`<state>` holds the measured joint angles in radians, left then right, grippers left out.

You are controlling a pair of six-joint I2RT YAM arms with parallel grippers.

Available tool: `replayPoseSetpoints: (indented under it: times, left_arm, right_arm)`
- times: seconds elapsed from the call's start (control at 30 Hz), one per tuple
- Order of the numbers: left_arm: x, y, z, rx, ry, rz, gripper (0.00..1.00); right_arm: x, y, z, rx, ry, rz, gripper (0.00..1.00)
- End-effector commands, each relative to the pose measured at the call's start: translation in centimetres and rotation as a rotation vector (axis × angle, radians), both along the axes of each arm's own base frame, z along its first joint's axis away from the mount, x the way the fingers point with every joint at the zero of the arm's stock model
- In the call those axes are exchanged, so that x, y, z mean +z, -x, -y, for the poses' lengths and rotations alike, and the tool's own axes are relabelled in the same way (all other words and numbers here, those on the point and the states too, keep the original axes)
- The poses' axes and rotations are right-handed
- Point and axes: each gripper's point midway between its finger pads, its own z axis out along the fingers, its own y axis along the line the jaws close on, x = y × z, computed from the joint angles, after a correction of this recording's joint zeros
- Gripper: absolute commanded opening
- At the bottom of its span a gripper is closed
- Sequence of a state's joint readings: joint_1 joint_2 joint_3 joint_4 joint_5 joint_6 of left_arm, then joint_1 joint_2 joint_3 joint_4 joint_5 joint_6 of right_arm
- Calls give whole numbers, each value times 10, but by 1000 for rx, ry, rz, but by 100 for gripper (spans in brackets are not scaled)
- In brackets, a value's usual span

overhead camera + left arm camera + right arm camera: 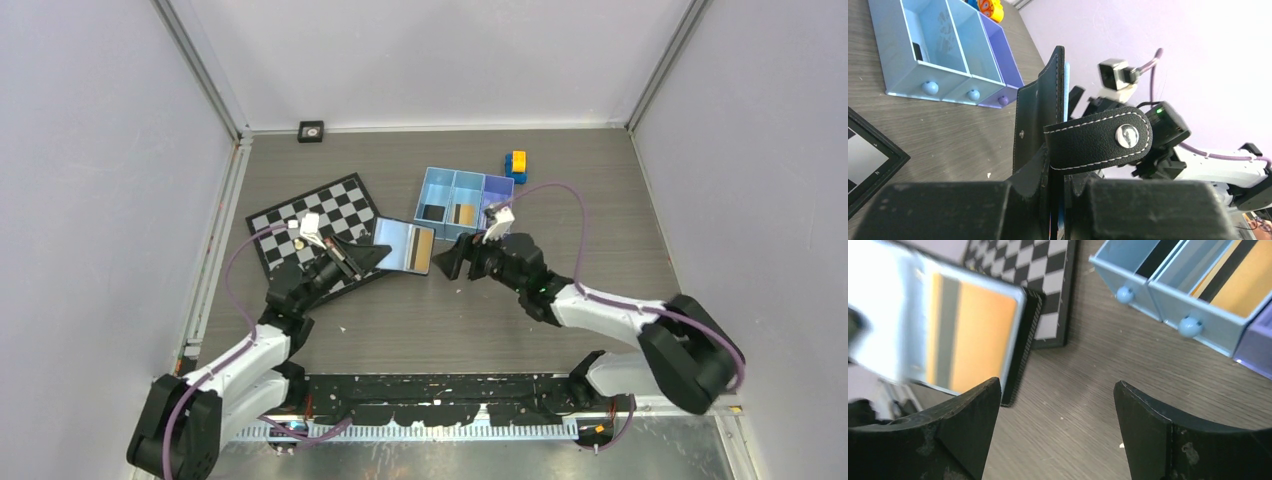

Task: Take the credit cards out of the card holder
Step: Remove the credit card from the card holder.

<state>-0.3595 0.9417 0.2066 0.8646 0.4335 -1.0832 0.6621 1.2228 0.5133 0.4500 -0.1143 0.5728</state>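
Left gripper (357, 259) nearly closed, clamped on the black card holder (398, 243), held open near the desk's centre, just right of the chessboard (300, 222). A gold-orange card (423, 251) sits on its pale inner face. Right gripper (1057, 388) wide open and empty, just beside the card holder's right edge; another gold card (461, 214) with a dark stripe lies in the blue tray's (440, 177) middle compartment.

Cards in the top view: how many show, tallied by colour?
Gold-orange cards: 2 (one in the card holder, one in the tray)
Dark-looking card: 1, in the tray
Total: 3
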Motion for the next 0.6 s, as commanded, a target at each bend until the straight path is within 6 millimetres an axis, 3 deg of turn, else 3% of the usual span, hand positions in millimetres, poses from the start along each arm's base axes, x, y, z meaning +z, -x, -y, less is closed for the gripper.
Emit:
replayPoseSetpoints:
  times: [0.0,0.1,0.23,0.4,0.57]
  left_arm:
    - [15,-2,-10,62,-36,80,0]
    - [15,-3,-15,94,-58,87,0]
    - [14,-4,-20,129,-86,82,0]
    - [11,-5,-24,149,-102,75,0]
    - [12,-5,-22,141,-102,71,0]
  right_arm:
    - [6,-18,-21,35,79,316,87]
    - [-31,-16,-47,190,174,334,88]
    - [-43,0,-77,368,151,426,88]
    - [-82,9,-106,532,319,340,88]
    - [-108,6,-126,589,345,276,88]
